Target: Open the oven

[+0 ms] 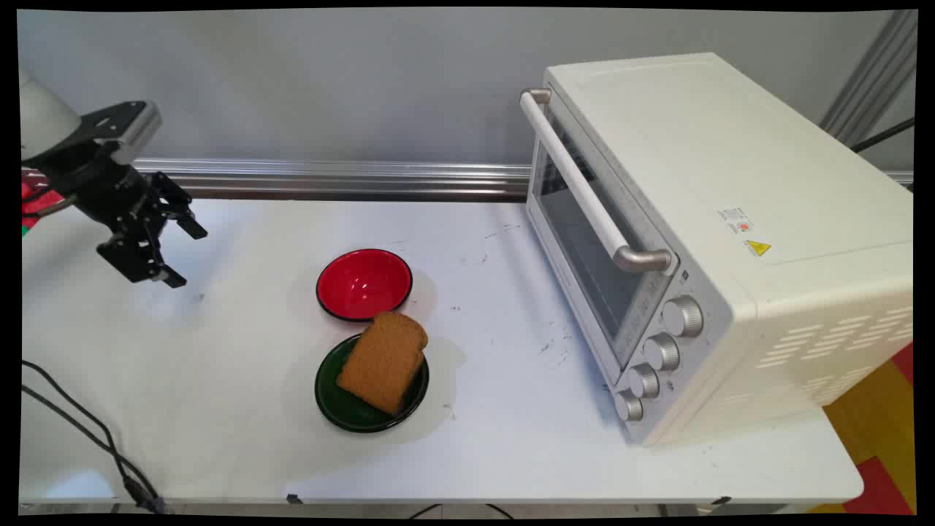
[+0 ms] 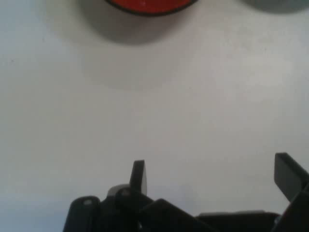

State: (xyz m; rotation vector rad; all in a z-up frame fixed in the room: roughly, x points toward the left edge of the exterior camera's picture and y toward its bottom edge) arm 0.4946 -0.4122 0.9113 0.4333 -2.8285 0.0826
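Observation:
My black gripper (image 1: 186, 256) hangs above the table's left side, open, with nothing between its fingers. In the hand view the gripper (image 2: 212, 174) points at bare white table, and the rim of a red bowl (image 2: 147, 5) shows at the top edge. That red bowl (image 1: 364, 283) stands empty near the table's middle, well to the right of the gripper. Just in front of it a dark green plate (image 1: 340, 405) carries a brown slice of bread (image 1: 382, 361) that leans over the plate's far rim.
A large cream toaster oven (image 1: 716, 234) with its glass door shut, a long handle (image 1: 584, 190) and several knobs fills the table's right side. Black cables (image 1: 88, 438) lie at the front left corner. A metal rail (image 1: 329, 179) runs along the wall.

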